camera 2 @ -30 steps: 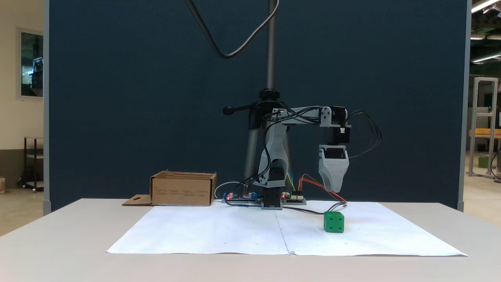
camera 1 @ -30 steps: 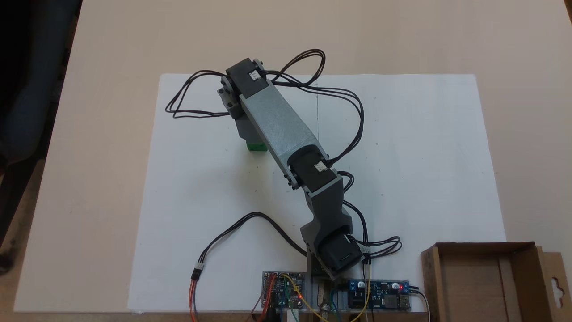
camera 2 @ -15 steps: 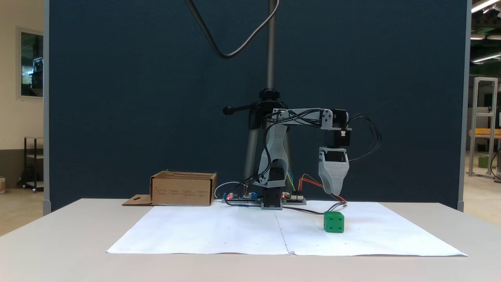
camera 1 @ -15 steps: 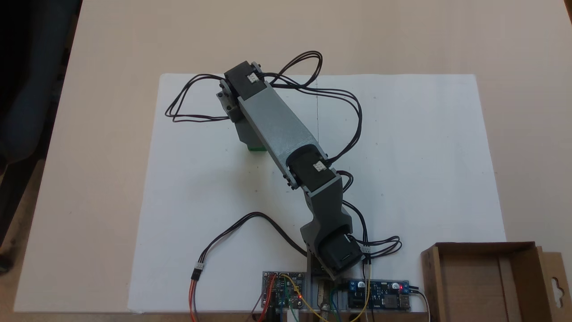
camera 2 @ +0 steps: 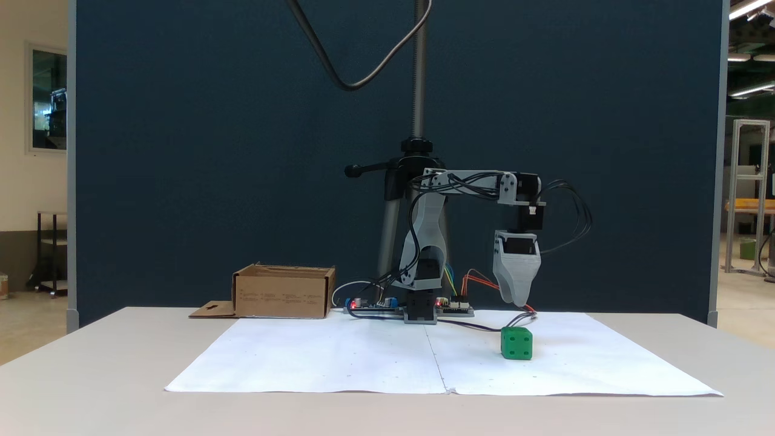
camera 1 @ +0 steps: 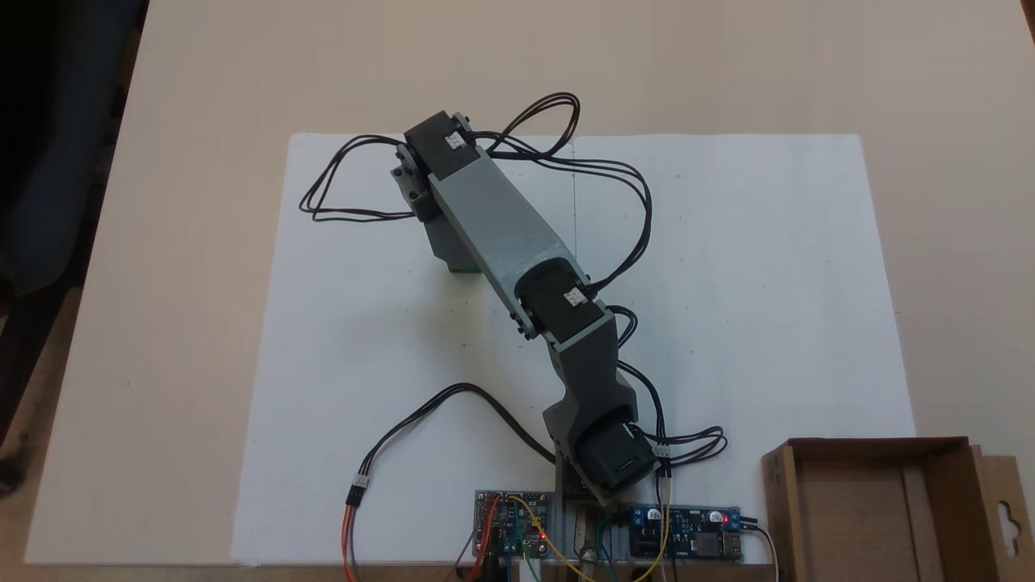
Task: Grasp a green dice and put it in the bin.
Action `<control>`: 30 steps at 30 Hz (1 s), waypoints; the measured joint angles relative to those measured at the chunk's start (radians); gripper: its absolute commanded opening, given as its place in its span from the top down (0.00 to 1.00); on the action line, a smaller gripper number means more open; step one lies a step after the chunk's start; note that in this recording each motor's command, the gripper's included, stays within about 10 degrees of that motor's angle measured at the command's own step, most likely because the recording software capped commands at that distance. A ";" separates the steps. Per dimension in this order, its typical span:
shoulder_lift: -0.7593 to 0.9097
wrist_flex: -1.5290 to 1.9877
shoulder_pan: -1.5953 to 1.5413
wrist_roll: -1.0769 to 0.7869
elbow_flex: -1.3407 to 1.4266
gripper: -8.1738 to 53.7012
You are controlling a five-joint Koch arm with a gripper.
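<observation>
White paper covers the desk (camera 2: 91,363); the claw (camera 2: 518,301), its spread not discernible, hangs directly above the dice (camera 2: 516,343), untouched.

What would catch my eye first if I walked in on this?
Probably the bright green dice, the one spot of colour, sitting on a white paper sheet on the table. Right above it hangs the grey arm, its gripper pointing down with a gap left over the dice. Next, the brown cardboard box, standing on the paper's corner beside the arm's base.
</observation>
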 measured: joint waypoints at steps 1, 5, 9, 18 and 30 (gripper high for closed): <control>0.000 0.000 0.000 0.000 0.000 0.11; 0.000 -0.005 -0.018 0.000 0.000 0.11; -0.002 -0.017 -0.018 0.000 0.000 0.11; 0.000 -0.120 -0.017 0.000 0.109 0.11; -0.002 -0.155 -0.014 0.000 0.140 0.11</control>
